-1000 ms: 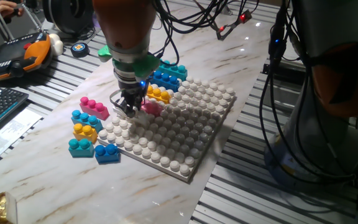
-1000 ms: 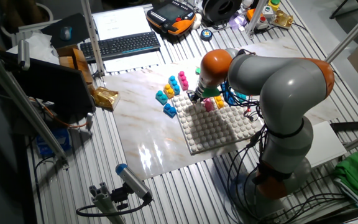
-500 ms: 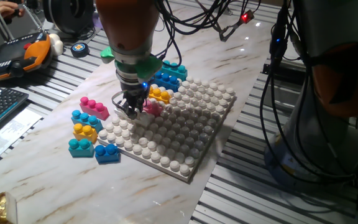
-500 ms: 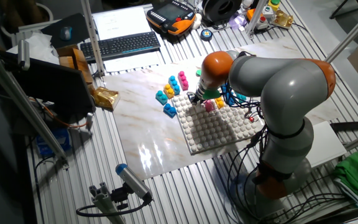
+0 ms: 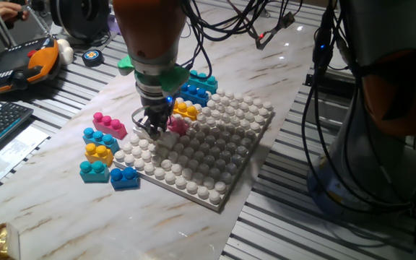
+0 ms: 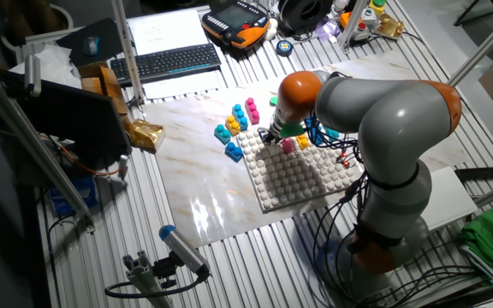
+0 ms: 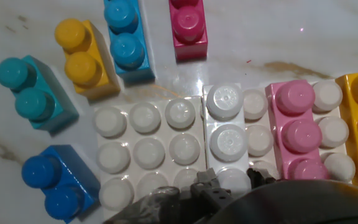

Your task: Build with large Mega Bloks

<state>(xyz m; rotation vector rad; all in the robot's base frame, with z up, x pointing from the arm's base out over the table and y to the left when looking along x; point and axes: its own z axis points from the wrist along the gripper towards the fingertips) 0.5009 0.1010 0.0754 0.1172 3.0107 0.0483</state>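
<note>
Pink brick [image 7: 298,130] and white brick [image 7: 224,124] stand on baseplate [image 7: 145,152].

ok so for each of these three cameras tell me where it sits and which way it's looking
One fixed view: low beside the table, facing the baseplate; shows the wrist and gripper.
The other fixed view: high up, looking down at the table; shows the whole arm.
Hand view: on the hand, looking straight down; only finger parts show at the bottom edge.
Shared: the pink brick and the loose short bricks.
</note>
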